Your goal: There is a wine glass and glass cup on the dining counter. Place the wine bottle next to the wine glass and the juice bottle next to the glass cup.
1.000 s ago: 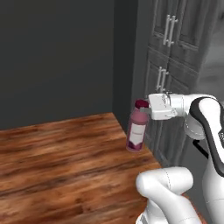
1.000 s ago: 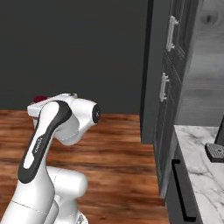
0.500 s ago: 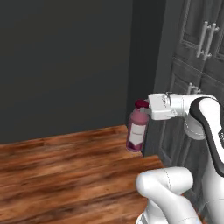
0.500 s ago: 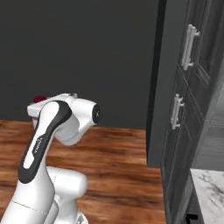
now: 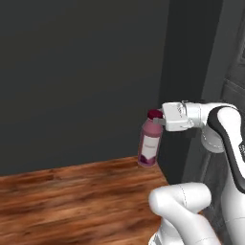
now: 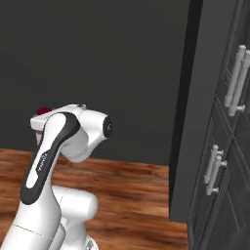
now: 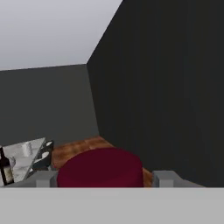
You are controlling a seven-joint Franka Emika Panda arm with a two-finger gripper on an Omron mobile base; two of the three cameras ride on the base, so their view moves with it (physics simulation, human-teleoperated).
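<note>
The gripper (image 5: 158, 121) was closed on the juice bottle (image 5: 150, 139), gripping it just under its dark red cap (image 5: 154, 114). The bottle hung upright from the hand, clear of the wood floor (image 5: 72, 201), with nothing beneath it. Its pale pinkish label (image 5: 148, 149) faced the left base camera. The arm reached in horizontally from the right of that view, the white hand housing directly beside the bottle's neck.

In the hand view the cap (image 7: 100, 169) sat between the two finger tips (image 7: 165, 178), one at each side of it and touching or nearly touching. From the right base view, a small part of the cap (image 6: 44, 110) showed above the white wrist; the rest of the bottle was hidden behind the arm.

Behind the bottle stood a plain dark wall (image 5: 81, 81). Tall dark grey cabinets (image 6: 222, 146) with pale bar handles (image 6: 234, 80) stood to the right of the arm.

At the far left edge of the hand view, a corner of the dining counter (image 7: 22, 157) was seen well away from the held bottle. The wine bottle (image 7: 5, 167) stood upright on it, with a pale object near it, too small to identify. A dark stool (image 7: 43, 159) stood beside the counter edge.
</note>
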